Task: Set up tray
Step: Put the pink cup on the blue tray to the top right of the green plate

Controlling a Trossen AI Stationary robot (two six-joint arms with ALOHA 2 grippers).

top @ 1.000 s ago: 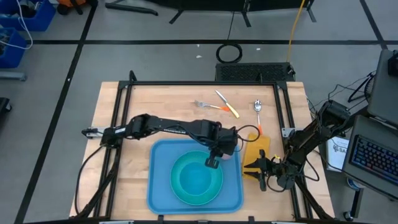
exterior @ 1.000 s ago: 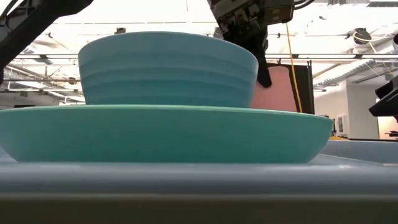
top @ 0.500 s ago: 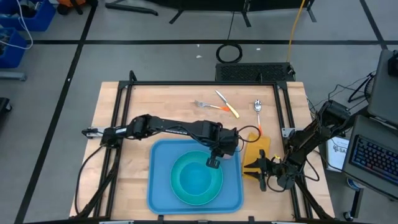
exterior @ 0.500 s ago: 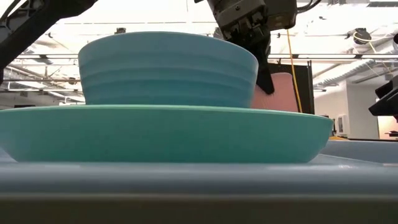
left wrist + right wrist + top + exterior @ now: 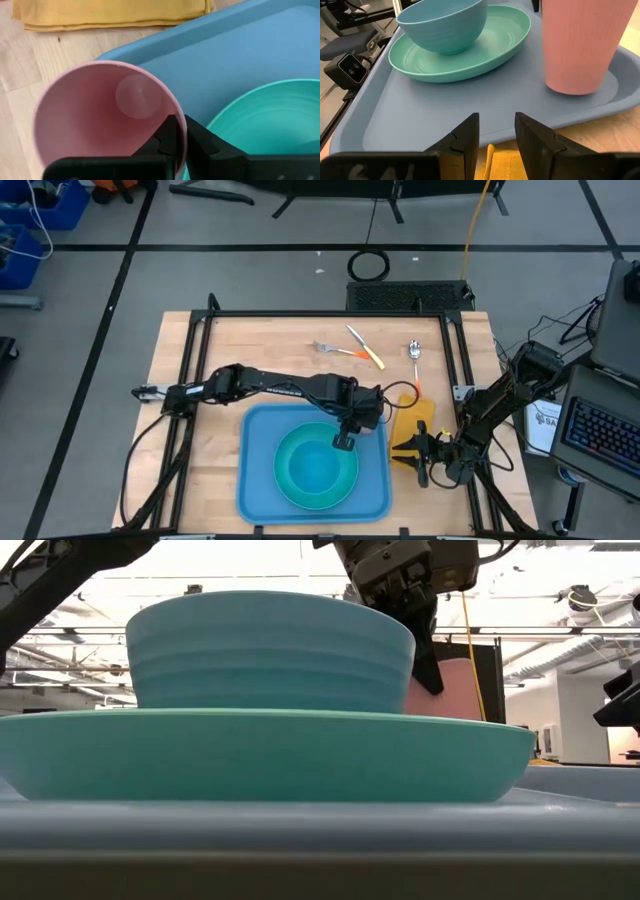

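Tray (image 5: 258, 485), light blue with a raised rim, lies on the near half of the wooden counter (image 5: 205, 380), between the two arms. It carries a round turquoise plate (image 5: 290, 490) with a bowl (image 5: 442, 22) standing on it, and a pink cup (image 5: 580, 42) upright in the tray's far right corner, beside the plate.

Left end effector (image 5: 179, 134) hangs over that corner, directly above the tray, its arm stretched across the counter from the left. In the left wrist view its two dark fingers (image 5: 165, 142) sit on either side of the cup's rim, one inside and one outside, close together with the thin pink wall between them; whether they press the wall or have just let go cannot be told. The low view shows a finger reaching down beside the cup behind the bowl.

Right end effector (image 5: 496, 132) rests low at the tray's right side, just off its rim, over a folded yellow napkin (image 5: 412, 422) lying on the counter. Its fingers stand apart with nothing between them, and it faces across the tray toward the plate and cup.

Beyond the tray, toward the counter's far edge, lie a fork (image 5: 330, 348), a knife (image 5: 365, 347) and a spoon (image 5: 414, 360), well apart from both end effectors.
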